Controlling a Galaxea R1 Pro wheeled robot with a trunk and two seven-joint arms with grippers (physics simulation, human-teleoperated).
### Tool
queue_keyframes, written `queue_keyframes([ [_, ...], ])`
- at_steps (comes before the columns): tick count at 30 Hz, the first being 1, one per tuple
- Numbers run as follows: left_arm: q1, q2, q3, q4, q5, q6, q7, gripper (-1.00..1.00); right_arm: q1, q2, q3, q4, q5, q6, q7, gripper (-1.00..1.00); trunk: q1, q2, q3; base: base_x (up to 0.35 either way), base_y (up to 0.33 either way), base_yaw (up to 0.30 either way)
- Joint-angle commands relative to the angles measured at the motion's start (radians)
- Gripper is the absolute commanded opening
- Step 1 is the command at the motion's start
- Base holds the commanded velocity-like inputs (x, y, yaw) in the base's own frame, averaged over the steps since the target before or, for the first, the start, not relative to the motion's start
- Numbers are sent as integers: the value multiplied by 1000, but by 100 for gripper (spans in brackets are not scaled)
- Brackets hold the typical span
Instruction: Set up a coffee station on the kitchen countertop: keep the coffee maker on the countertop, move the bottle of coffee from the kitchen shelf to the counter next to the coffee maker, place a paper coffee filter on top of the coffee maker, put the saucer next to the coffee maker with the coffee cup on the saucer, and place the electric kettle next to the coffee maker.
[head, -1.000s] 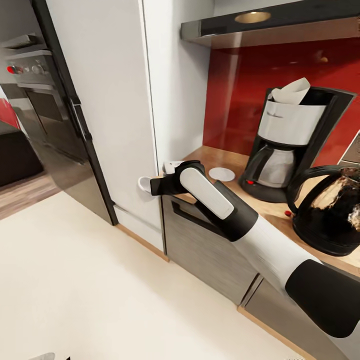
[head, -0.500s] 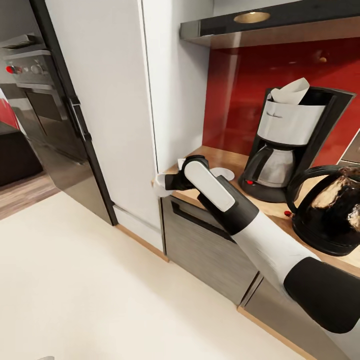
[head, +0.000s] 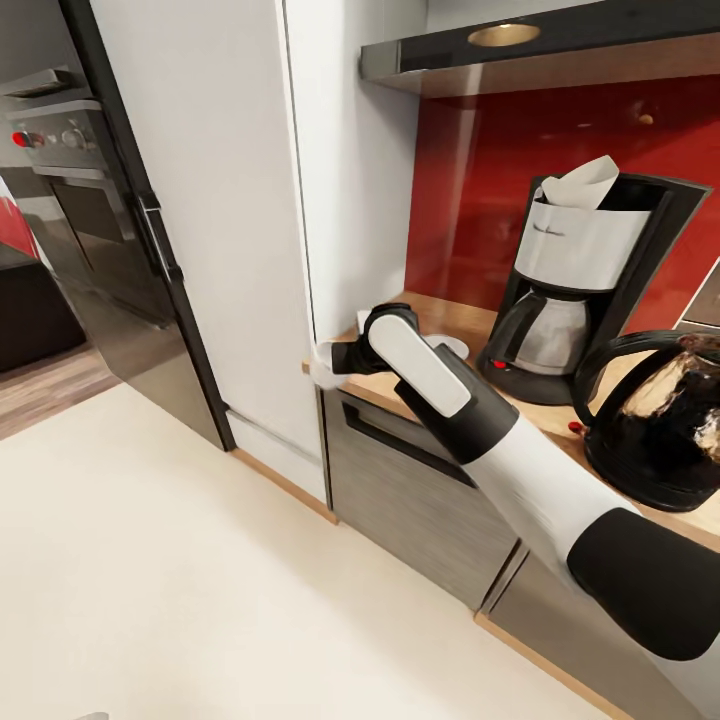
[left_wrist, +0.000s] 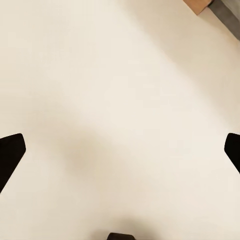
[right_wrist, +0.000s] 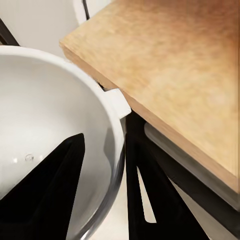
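So the right gripper (head: 335, 360) has carried the small white ceramic coffee cup (head: 322, 364) from out in front of the tall white cabinet over to the corner of the wooden countertop (head: 480, 330) in the last second, and it has barely moved in the last half of that. In the right wrist view its fingers (right_wrist: 55, 185) are clamped over the cup's rim (right_wrist: 107, 150), one inside the bowl and one outside, with the counter edge (right_wrist: 165, 90) just beside it.

The round white saucer (head: 447, 346) sits on the counter between the cup and the black-and-silver drip coffee maker (head: 585, 280), partly hidden behind the forearm. The white paper coffee filter (head: 585, 185) already pokes out of the coffee maker's top, and the glossy black electric kettle (head: 665, 420) stands just beside the machine on its far side from the saucer.

So the cup looks like the step in hand: it needs lifting over the edge and setting on the saucer. The coffee bottle isn't in sight.

The left gripper's fingertips (left_wrist: 11, 152) are spread wide apart over the pale floor (left_wrist: 120, 100), holding nothing.
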Motion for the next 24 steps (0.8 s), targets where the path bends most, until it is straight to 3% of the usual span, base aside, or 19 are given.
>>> queue_keyframes([
  [1, -1, 0, 2, 1, 5, 1, -5, 100, -6, 0, 1, 0, -8, 5, -10, -100, 0, 0, -1, 0, 0, 0],
  [4, -1, 0, 2, 1, 5, 1, -5, 100, -40, 0, 0, 16, -8, 7, -11, -100, 0, 0, -1, 0, 0, 0],
  [5, -1, 0, 2, 1, 5, 1, -5, 100, -101, 2, -5, 88, -9, 7, -13, -100, 0, 0, -1, 0, 0, 0],
  [11, -1, 0, 2, 1, 5, 1, -4, 100, -202, 5, -10, 251, -11, 6, -16, -100, 0, 0, -1, 0, 0, 0],
  [12, -1, 0, 2, 1, 5, 1, -4, 100, -247, 6, -10, 337, -12, 5, -45, -100, 0, 0, -1, 0, 0, 0],
  [17, -1, 0, 2, 2, 5, 1, -4, 100, -286, 13, -11, 440, -14, 2, -85, -100, 0, 0, -1, 0, 0, 0],
  [24, -1, 0, 2, 2, 5, 1, -3, 100, -291, 15, -11, 510, -14, 1, -91, -100, 0, 0, -1, 0, 0, 0],
])
